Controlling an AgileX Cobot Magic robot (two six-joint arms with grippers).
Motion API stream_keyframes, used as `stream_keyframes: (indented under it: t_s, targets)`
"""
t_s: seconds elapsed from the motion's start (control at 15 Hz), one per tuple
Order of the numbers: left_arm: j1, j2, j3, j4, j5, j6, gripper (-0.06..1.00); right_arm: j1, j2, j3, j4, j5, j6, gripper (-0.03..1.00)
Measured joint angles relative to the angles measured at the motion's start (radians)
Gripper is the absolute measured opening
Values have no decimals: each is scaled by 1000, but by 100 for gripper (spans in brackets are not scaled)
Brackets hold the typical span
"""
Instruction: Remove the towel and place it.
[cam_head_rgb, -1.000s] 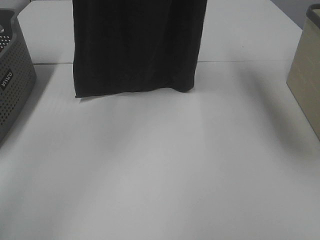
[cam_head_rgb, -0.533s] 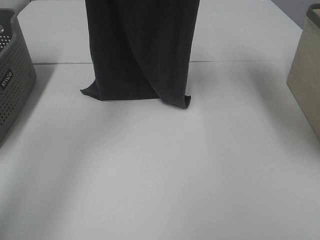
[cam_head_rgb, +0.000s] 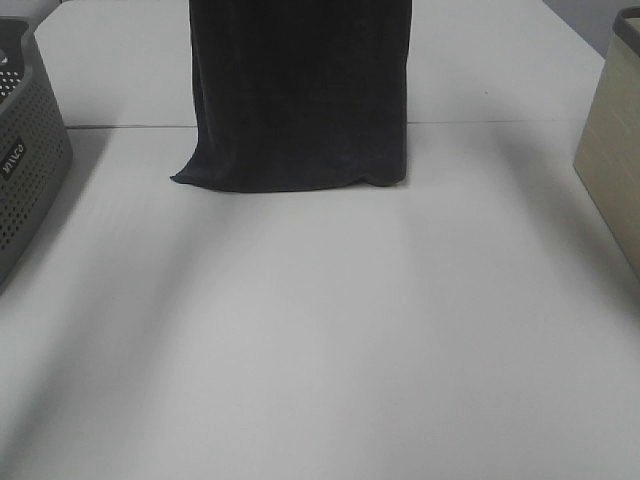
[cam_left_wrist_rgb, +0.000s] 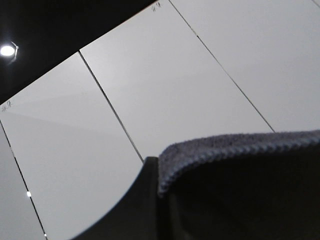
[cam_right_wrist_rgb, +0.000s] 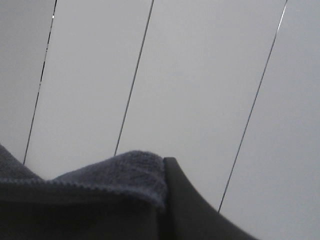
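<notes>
The dark charcoal towel (cam_head_rgb: 300, 100) hangs down from above the top of the exterior high view. Its lower edge touches the white table (cam_head_rgb: 320, 330) near the far middle, and the lower left corner flares out on the surface. Both grippers are outside that view. In the left wrist view, my left gripper (cam_left_wrist_rgb: 160, 175) is shut on the towel's hemmed edge (cam_left_wrist_rgb: 240, 145), with one dark finger (cam_left_wrist_rgb: 142, 205) showing. In the right wrist view, my right gripper (cam_right_wrist_rgb: 162, 175) is shut on another part of the hem (cam_right_wrist_rgb: 115, 172), beside one dark finger (cam_right_wrist_rgb: 185, 210).
A grey perforated basket (cam_head_rgb: 25, 170) stands at the table's left edge. A beige bin (cam_head_rgb: 612, 150) stands at the right edge. A seam crosses the table behind the towel's lower edge. Both wrist views look up at ceiling panels.
The hanging towel has drawn narrower and its left side has shifted right. Its lower edge still rests on the table, with the left corner flared.
</notes>
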Motion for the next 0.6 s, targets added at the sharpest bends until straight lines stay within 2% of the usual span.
stream_keyframes:
  t_s: [0.2, 0.33, 0.47, 0.6]
  targets:
    - [23, 184, -365, 25, 149, -31, 0, -62, 43, -85, 9, -64, 1, 1]
    - [30, 244, -492, 31, 213, -68, 0, -80, 55, -101, 41, -114, 1, 1]
    - [45, 267, -543, 41, 241, -147, 0, -80, 62, -102, 54, -156, 3, 1]
    - [50, 267, -550, 100, 264, -212, 0, -80, 75, -105, 65, -165, 9, 1]
